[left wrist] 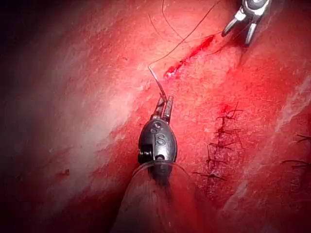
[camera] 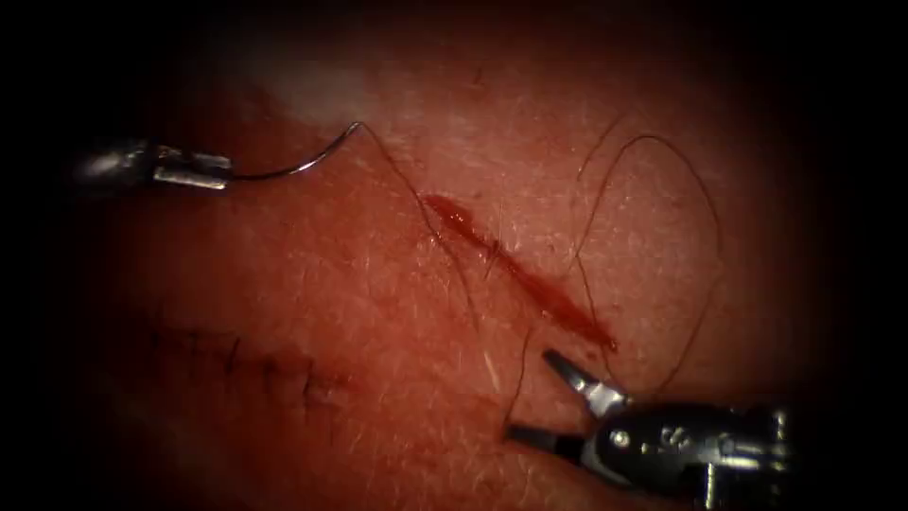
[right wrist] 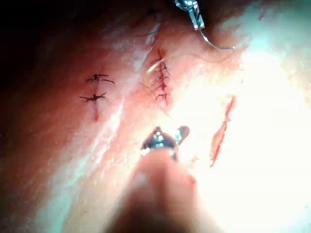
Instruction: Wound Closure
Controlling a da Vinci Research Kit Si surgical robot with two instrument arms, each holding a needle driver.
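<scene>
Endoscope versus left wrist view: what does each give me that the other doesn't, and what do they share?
Endoscope: the needle's full curve, clear of the tissue, left of the cut, and the thread's wide loop right of the cut. Left wrist: a further stitch row past the sewn row. Both: left hand shut on the needle at the end away from the thread; right hand open, holding nothing, near the cut.

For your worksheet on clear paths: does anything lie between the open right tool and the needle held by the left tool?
Yes. The cut and strands of thread lie across the tissue between the right tool, jaws open and empty, and the needle, held at one end by the left tool, clear of the tissue.
</scene>
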